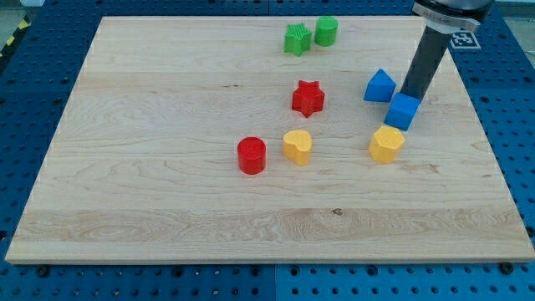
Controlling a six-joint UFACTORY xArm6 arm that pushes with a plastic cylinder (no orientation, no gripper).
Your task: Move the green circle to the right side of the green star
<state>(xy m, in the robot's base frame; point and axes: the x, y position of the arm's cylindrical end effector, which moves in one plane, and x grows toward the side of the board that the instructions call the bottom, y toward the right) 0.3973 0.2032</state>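
The green circle stands near the view's top, just right of the green star, the two almost touching. My tip comes down at the view's right, right behind the blue cube and just right of the blue triangular block. The tip is well to the right of and below the two green blocks.
A red star sits mid-board. A red cylinder and a yellow heart-like block lie below it. A yellow block lies under the blue cube. The wooden board rests on a blue pegboard table.
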